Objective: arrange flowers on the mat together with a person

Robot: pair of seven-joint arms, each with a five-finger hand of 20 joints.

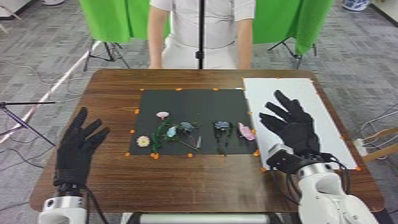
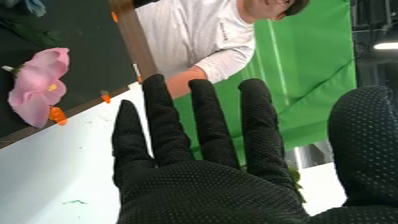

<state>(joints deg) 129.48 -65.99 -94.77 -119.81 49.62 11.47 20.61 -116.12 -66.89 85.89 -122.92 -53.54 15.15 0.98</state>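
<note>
Empty, straight-fingered right robot hand above white sheet, left robot hand half-curled above bare table, flowers on mat

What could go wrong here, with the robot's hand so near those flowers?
The pink flower lies at the edge of the dark mat, beside the right hand; a low sweep inward might brush it out of place. The blue flower lies crowded in with leafy green stems, so lifting one could drag its neighbours along.
</note>
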